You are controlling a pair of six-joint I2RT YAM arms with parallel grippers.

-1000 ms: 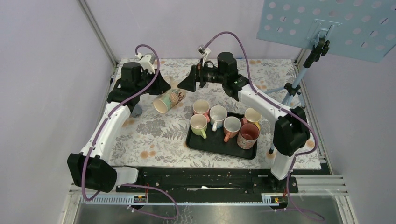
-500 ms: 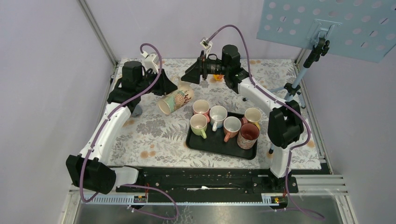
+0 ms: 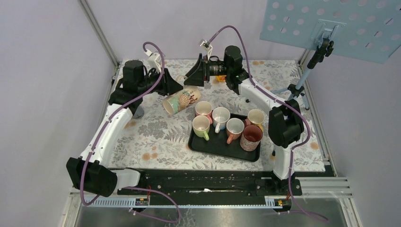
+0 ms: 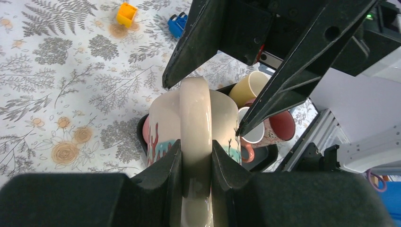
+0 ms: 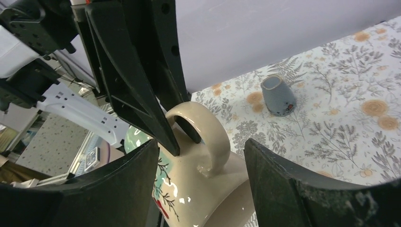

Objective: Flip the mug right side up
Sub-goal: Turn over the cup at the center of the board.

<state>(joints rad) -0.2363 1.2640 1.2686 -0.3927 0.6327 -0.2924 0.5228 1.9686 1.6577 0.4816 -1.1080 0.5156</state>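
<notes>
The cream mug [image 3: 182, 100] with a coloured print is held tilted in the air well above the table, mouth toward the near left. My left gripper [image 3: 173, 88] is shut on its handle [image 4: 196, 118]; the pads [image 4: 170, 163] clamp the handle from both sides. My right gripper [image 3: 193, 78] is open, its fingers [image 5: 137, 184] straddling the mug's handle without clearly touching it. The mug's handle [image 5: 203, 130] and the left gripper's fingers [image 5: 137, 80] show in the right wrist view.
A black tray [image 3: 222, 147] with several upright mugs sits just right of the held mug. A small grey cup [image 5: 278, 96] stands on the table at the back left. A yellow block [image 4: 126, 14] and a blue block [image 4: 177, 24] lie at the back. A tripod stand [image 3: 297, 89] is at the right.
My left gripper has carried the mug a little to the right. My right gripper has turned and now straddles the mug's handle.
</notes>
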